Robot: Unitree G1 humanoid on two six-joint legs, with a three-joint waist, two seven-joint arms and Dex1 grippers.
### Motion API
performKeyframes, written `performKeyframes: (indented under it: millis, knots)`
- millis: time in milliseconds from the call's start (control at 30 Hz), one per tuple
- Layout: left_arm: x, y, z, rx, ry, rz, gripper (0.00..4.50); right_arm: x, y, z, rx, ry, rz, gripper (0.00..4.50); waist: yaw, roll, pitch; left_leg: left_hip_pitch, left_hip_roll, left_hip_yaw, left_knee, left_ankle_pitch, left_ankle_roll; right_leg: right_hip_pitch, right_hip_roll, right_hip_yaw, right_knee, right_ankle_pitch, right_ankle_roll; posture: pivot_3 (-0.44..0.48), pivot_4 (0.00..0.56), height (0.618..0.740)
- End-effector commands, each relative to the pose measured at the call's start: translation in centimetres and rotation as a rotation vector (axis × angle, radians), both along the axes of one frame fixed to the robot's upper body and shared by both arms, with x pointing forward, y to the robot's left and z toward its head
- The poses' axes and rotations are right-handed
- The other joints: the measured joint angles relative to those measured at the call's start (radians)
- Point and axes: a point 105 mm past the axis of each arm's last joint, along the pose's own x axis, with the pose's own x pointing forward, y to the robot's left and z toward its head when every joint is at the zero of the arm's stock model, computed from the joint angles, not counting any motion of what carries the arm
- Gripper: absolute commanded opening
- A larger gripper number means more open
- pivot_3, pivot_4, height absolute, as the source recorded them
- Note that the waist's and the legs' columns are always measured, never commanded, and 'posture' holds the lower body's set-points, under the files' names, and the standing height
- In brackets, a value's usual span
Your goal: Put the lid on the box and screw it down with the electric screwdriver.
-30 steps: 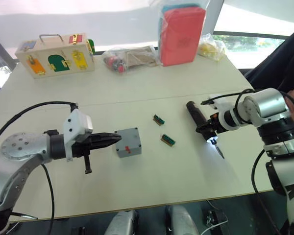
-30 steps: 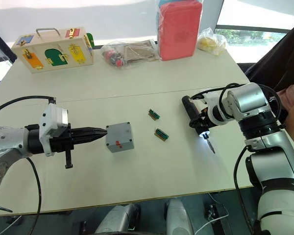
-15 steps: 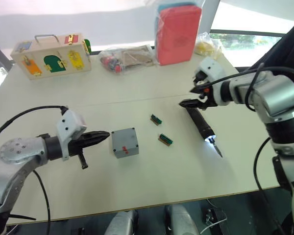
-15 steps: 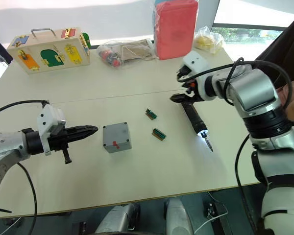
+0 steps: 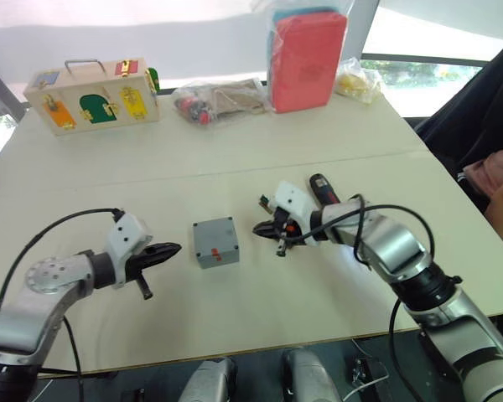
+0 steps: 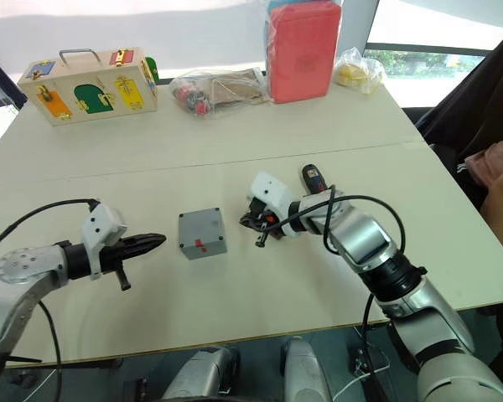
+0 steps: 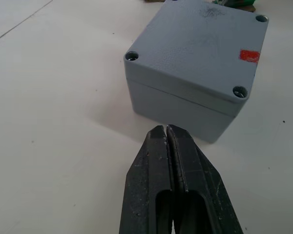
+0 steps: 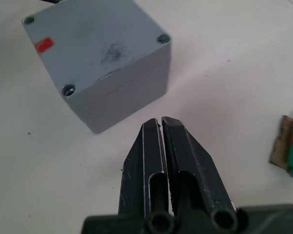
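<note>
Box (image 5: 215, 243) mid-counter (image 5: 260, 318), lid (image 7: 198, 46) seated on top, four corner holes visible. Left gripper (image 5: 173, 249) fingers pressed together, just left of box, bare gap between. Right gripper (image 5: 259, 228) likewise closed and empty, just right of box. Electric screwdriver (image 5: 321, 188) lies beyond right gripper. Green connector (image 8: 289, 147) near it

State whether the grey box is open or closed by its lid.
Closed: the lid sits flush on the box, a thin seam between them.
</note>
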Motion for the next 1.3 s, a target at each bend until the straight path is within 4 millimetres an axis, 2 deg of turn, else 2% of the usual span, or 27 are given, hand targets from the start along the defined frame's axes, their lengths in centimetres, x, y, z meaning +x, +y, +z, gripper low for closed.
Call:
performKeyframes:
  millis: [33, 367, 500, 667, 833, 1000, 1067, 1200, 1300]
  knots:
    - [1.1, -0.4, 0.1, 0.005, -0.052, 0.01, 0.0, -0.3, 1.3, 0.1, 0.01, -0.046, 0.039, 0.08, 0.0, 0.0, 0.0, 0.0, 0.0, 0.0, 0.0, 0.0, 0.0, 0.0, 0.0, 0.0, 0.0, 0.0, 0.0, 0.0, 0.15, 0.74]
    - [3.6, -3.2, -0.6, -0.027, -0.068, -0.085, 0.0, -2.2, 3.8, -1.4, 0.012, 0.026, 0.113, 0.08, 0.0, -0.001, -0.001, 0.0, 0.0, -0.001, 0.004, 0.0, 0.0, 0.0, 0.001, -0.001, 0.002, 0.0, 0.0, 0.0, 0.15, 0.74]
    - [4.3, -4.0, -0.6, -0.047, -0.068, -0.107, 0.0, -3.2, 4.3, -1.4, 0.016, 0.049, 0.134, 0.08, -0.001, -0.001, -0.001, 0.0, 0.0, -0.001, 0.007, 0.0, 0.0, 0.001, 0.001, -0.001, 0.003, 0.0, 0.0, 0.0, 0.15, 0.74]
    - [5.0, -4.1, -1.1, -0.047, -0.06, -0.101, 0.0, -3.5, 4.1, -1.5, -0.028, 0.03, 0.133, 0.08, -0.002, -0.001, -0.001, 0.0, 0.0, -0.001, 0.008, 0.0, 0.0, 0.001, 0.001, -0.001, 0.005, 0.0, 0.0, 0.0, 0.15, 0.74]
    - [5.0, -1.8, -1.0, -0.021, -0.061, -0.054, 0.0, -2.4, 2.3, 0.7, -0.059, -0.041, 0.096, 0.08, -0.002, -0.001, -0.001, 0.0, 0.0, 0.0, 0.009, 0.0, 0.0, 0.0, 0.001, -0.001, 0.007, 0.0, 0.0, 0.0, 0.15, 0.74]
    - [4.2, -0.2, -0.7, 0.017, -0.055, -0.049, 0.0, -0.9, 0.6, 2.5, -0.075, -0.107, 0.049, 0.08, -0.001, -0.001, -0.001, 0.0, 0.0, 0.0, 0.009, 0.0, 0.0, 0.0, 0.001, 0.0, 0.007, 0.0, 0.0, 0.0, 0.15, 0.74]
    - [3.1, 0.2, -0.4, 0.022, -0.042, -0.066, 0.0, 0.6, -0.4, 3.3, -0.099, -0.158, 0.008, 0.08, -0.002, -0.001, -0.001, 0.0, 0.0, 0.0, 0.009, 0.0, 0.0, 0.0, 0.001, 0.0, 0.007, 0.0, 0.0, 0.0, 0.15, 0.74]
    - [0.3, -0.7, -0.4, 0.002, 0.024, -0.162, 0.0, 2.8, -0.4, 3.9, -0.093, -0.19, -0.021, 0.08, -0.005, -0.001, -0.001, 0.0, 0.0, 0.001, 0.009, -0.001, 0.001, 0.0, 0.001, 0.001, 0.007, 0.0, 0.0, 0.0, 0.15, 0.74]
    - [-0.3, -2.0, -0.4, -0.027, 0.024, -0.185, 0.0, 3.5, 0.9, 2.7, -0.071, -0.172, -0.002, 0.08, -0.001, -0.002, -0.001, 0.0, 0.0, 0.001, 0.009, -0.001, 0.001, 0.0, 0.001, 0.001, 0.008, 0.0, 0.0, 0.0, 0.15, 0.74]
